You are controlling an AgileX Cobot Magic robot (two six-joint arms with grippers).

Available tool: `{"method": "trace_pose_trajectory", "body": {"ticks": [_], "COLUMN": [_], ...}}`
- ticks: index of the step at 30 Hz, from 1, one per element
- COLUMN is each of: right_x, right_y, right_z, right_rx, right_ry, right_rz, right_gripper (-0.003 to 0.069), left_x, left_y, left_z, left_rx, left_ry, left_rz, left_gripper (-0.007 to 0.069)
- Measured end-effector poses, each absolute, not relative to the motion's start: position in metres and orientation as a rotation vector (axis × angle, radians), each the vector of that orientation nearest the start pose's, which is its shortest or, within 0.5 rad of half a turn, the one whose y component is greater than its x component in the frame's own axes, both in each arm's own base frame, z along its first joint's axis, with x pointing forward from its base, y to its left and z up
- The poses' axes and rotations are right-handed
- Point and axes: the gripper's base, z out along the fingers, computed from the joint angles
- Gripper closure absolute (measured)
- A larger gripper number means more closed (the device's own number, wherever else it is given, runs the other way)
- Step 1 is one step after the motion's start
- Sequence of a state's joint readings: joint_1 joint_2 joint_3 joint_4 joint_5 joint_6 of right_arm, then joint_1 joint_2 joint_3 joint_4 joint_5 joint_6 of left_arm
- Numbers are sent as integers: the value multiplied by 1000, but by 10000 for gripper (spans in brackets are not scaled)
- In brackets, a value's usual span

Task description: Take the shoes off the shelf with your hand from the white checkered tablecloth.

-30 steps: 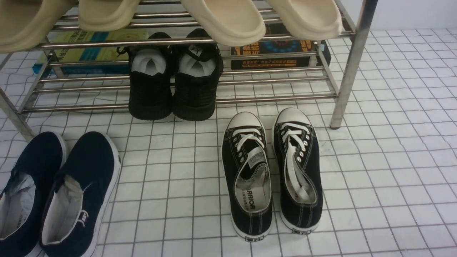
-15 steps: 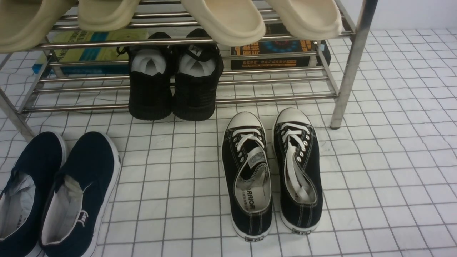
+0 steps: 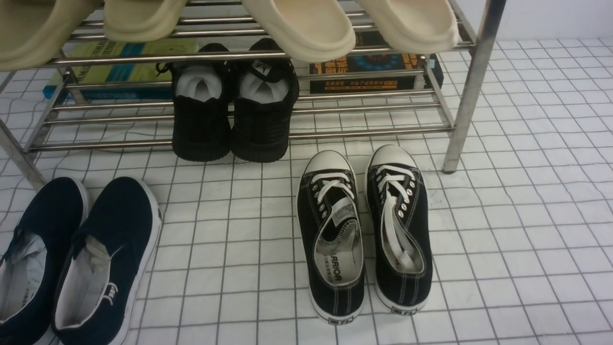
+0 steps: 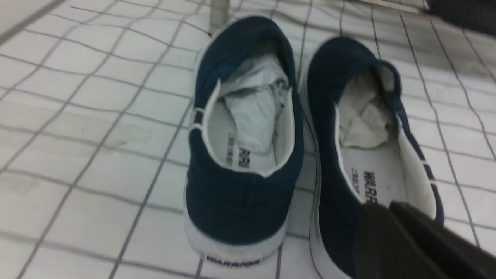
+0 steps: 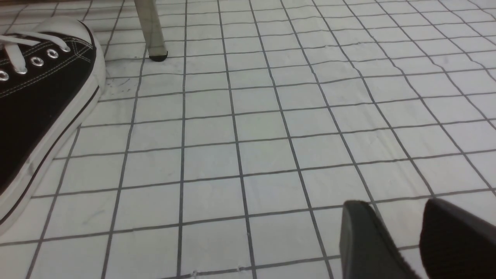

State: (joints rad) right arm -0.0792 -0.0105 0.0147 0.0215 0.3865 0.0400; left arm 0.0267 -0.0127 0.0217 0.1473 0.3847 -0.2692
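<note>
The navy slip-on shoes (image 3: 119,220) stand side by side on the white checkered tablecloth (image 3: 527,215) at the front left, in front of the chrome shelf (image 3: 471,86). In the left wrist view both shoes (image 4: 244,209) show heel-first, with pale lining and WARRIOR on the sole. My left gripper (image 4: 385,205) hangs over the heel of one shoe; its fingers lie together and nothing shows between them. My right gripper (image 5: 397,203) is open and empty over bare cloth. Neither gripper shows in the front view.
Black lace-up sneakers (image 3: 364,230) stand on the cloth mid-front, one also in the right wrist view (image 5: 35,108) near a shelf leg (image 5: 149,31). All-black knit shoes (image 3: 234,115) sit on the lower tier. Beige slippers (image 3: 306,28) overhang the top tier. Boxes (image 3: 368,72) lie behind.
</note>
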Motion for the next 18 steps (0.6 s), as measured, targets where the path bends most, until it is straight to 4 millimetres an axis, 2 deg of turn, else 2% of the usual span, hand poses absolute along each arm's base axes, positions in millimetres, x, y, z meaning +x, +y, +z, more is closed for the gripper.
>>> {"method": "trace_pose_trajectory", "body": {"ticks": [4,18], "right_x": [52,52], "right_y": [-3,-3], "right_z": [174,174], "right_rx": [125,125], "right_ry": [1870,1870], "right_rz": [-6,-6], "right_gripper": [420,420], "left_x": [52,52], "left_y": [4,4], "left_z": [172,172], "left_rx": [-97,-85], "left_ry": [1871,1872], "left_rz": [-21,-18], "left_gripper": [571,556]}}
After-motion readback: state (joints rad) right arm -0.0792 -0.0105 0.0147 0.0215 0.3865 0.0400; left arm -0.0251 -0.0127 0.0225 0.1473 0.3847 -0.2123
